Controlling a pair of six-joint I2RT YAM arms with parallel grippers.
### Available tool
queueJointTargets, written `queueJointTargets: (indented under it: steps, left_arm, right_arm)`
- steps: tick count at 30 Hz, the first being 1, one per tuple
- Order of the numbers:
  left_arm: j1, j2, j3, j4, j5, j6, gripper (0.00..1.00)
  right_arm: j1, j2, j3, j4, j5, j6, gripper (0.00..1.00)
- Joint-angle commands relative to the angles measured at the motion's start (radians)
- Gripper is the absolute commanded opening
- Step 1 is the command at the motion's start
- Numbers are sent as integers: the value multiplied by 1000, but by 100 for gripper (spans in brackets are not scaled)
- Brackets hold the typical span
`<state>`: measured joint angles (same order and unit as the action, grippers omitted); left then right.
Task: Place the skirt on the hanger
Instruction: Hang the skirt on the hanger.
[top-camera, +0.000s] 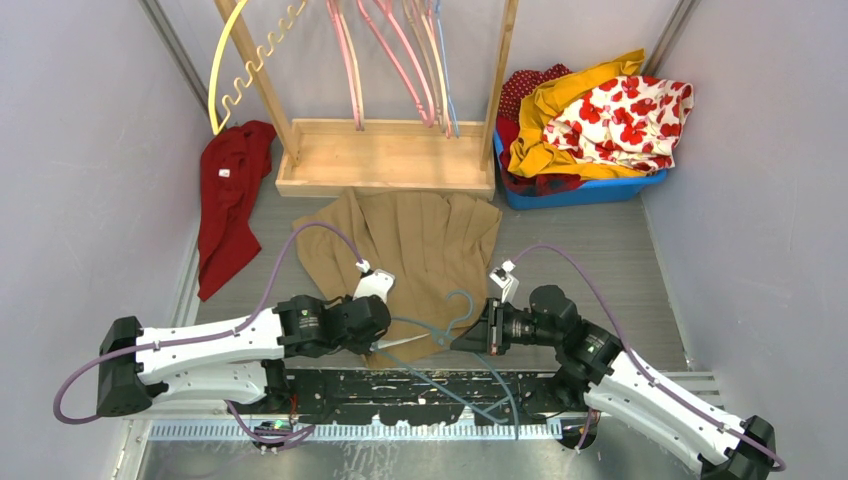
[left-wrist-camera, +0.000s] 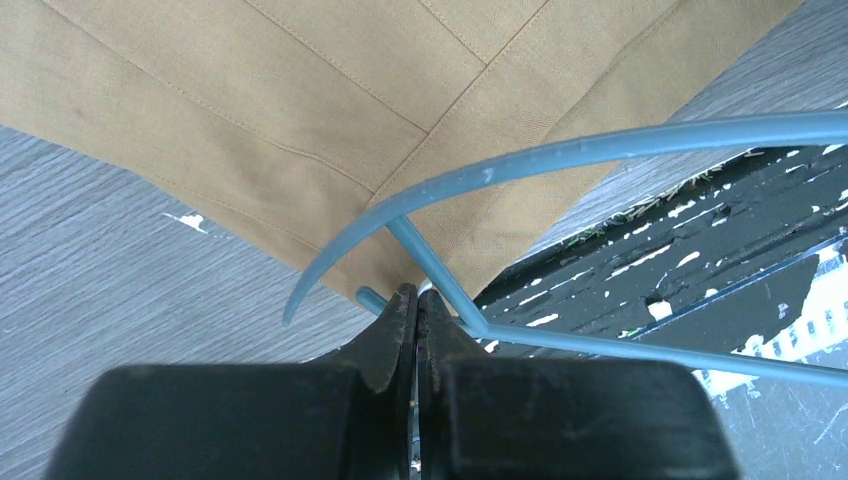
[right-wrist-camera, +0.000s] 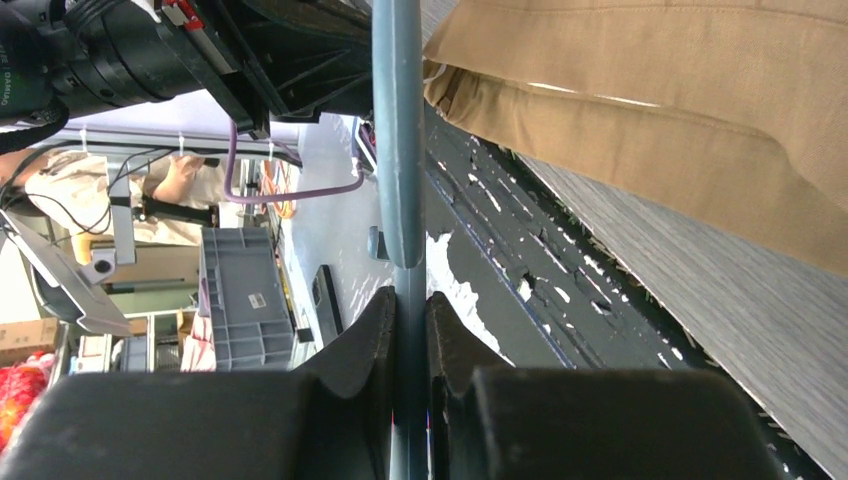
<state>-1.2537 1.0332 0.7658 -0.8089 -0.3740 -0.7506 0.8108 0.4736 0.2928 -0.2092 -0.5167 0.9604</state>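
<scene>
The tan skirt (top-camera: 410, 245) lies flat on the grey table in front of the wooden rack. A blue plastic hanger (top-camera: 458, 318) lies over its near edge, between my two grippers. My left gripper (top-camera: 388, 342) is shut at the skirt's near edge; in the left wrist view its tips (left-wrist-camera: 417, 296) pinch the corner of the skirt (left-wrist-camera: 300, 120), with the hanger (left-wrist-camera: 600, 148) curving just beyond. My right gripper (top-camera: 472, 336) is shut on a hanger bar; the right wrist view shows the bar (right-wrist-camera: 397, 120) running straight between the jaws (right-wrist-camera: 409, 300), with the skirt (right-wrist-camera: 680, 100) to the right.
A wooden rack (top-camera: 385, 160) with pink hangers (top-camera: 345, 60) and a yellow one (top-camera: 225, 70) stands at the back. A red garment (top-camera: 228, 200) lies left. A blue bin (top-camera: 590, 190) heaped with clothes sits back right. A black mat (top-camera: 400, 392) covers the near edge.
</scene>
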Motion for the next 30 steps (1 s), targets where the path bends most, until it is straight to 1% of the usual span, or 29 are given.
queueJointTargets:
  steps: [1, 10, 17, 19, 21, 30]
  left_arm:
    - [6, -26, 32, -1, 7, 9, 0]
    - [6, -35, 34, 17, 28, 5, 1]
    - [6, -45, 33, 9, 18, -4, 12]
    - [6, -59, 35, 2, 6, -7, 18]
    - [7, -74, 42, -6, 2, -7, 21]
    - [6, -125, 82, 2, 4, -1, 28]
  right_arm:
    - [8, -11, -19, 141, 35, 7, 1]
    - [13, -15, -71, 290, 111, 1, 1]
    - [19, -25, -104, 386, 135, -6, 1]
    - [21, -21, -114, 408, 140, -8, 1]
    - [26, -17, -120, 420, 146, -14, 1]
    - [65, 36, -109, 442, 181, -81, 1]
